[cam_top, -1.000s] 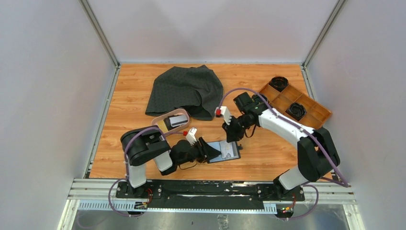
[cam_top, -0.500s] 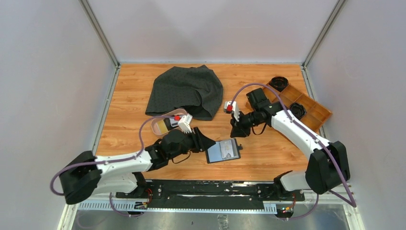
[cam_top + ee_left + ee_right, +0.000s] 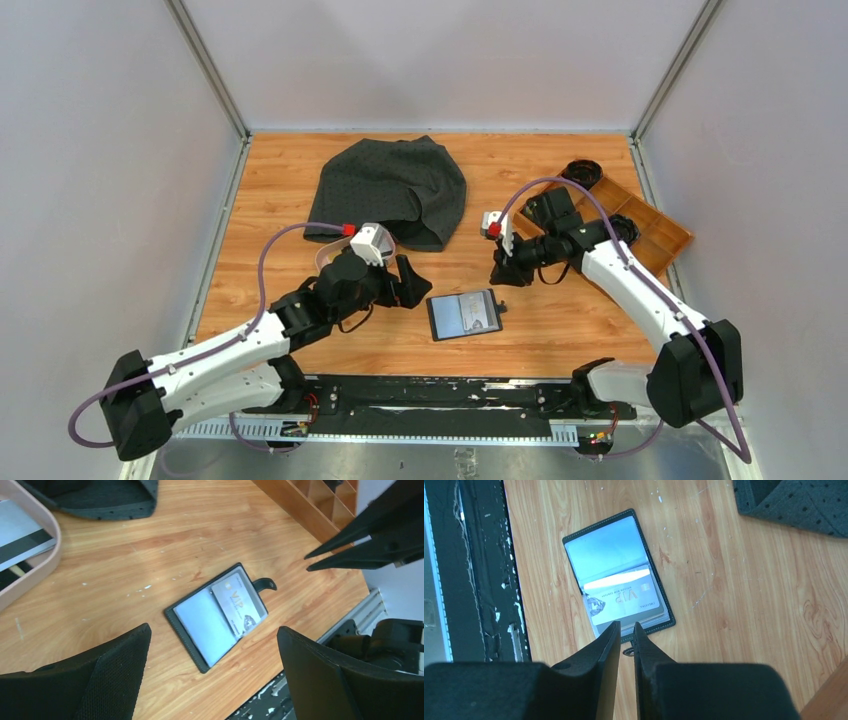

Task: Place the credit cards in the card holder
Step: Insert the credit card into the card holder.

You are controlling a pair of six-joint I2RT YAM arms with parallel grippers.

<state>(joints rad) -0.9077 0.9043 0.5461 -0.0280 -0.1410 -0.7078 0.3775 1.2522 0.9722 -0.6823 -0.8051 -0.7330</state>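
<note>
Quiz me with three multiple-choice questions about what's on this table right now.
1. The shallow dish is: A pink, B green, C blue.
2. The card holder lies: A in the dish, B open on the table, C propped against a wall.
3. The left fingers are: A shut on the card holder, B pinched shut, C spread wide, empty.
Answers: 1 A, its rim shows pink in the left wrist view. 2 B, it lies spread flat on bare wood. 3 C, a wide gap separates them, with nothing between.
</note>
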